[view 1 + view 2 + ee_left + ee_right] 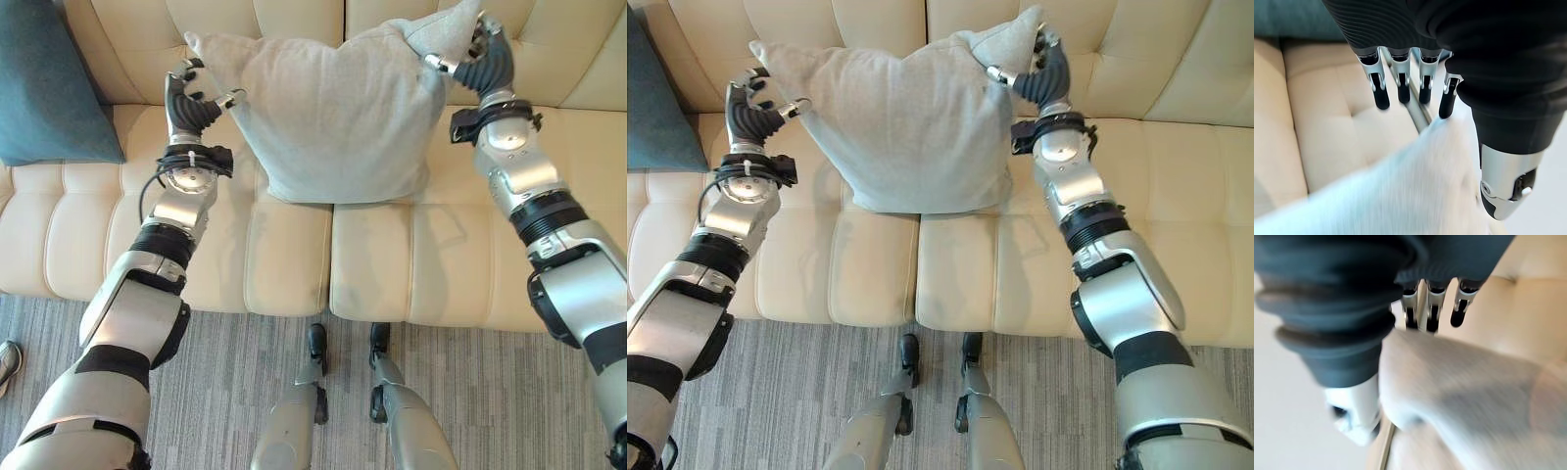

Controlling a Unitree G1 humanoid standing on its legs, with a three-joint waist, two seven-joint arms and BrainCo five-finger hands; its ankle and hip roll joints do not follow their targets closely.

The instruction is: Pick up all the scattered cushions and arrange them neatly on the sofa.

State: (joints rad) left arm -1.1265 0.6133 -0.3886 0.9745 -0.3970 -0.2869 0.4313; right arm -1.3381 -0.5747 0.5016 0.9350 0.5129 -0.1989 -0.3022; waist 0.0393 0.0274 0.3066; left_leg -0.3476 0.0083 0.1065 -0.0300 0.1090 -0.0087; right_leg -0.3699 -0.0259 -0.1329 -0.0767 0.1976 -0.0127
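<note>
Teal cushion [44, 83]: cut off by the picture's left and top edges.
Sofa [294, 255]: backrest runs past the top edge; middle of it hidden behind the grey cushion [338, 113].
Right hand [480, 49]: fingers partly hidden behind the grey cushion's corner.
Shoe [8, 364]: only a sliver shows at the left edge.

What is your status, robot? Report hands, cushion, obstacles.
Left hand open beside corner. Right hand letting go of square light grey fabric cushion, upright on cream sofa. Nothing blocking.

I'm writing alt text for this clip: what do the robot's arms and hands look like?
Both arms are silver-grey shells with black bands at the joints. The left hand and right hand have dark ribbed covers over back and wrist, and silver fingers with dark tips.
</note>
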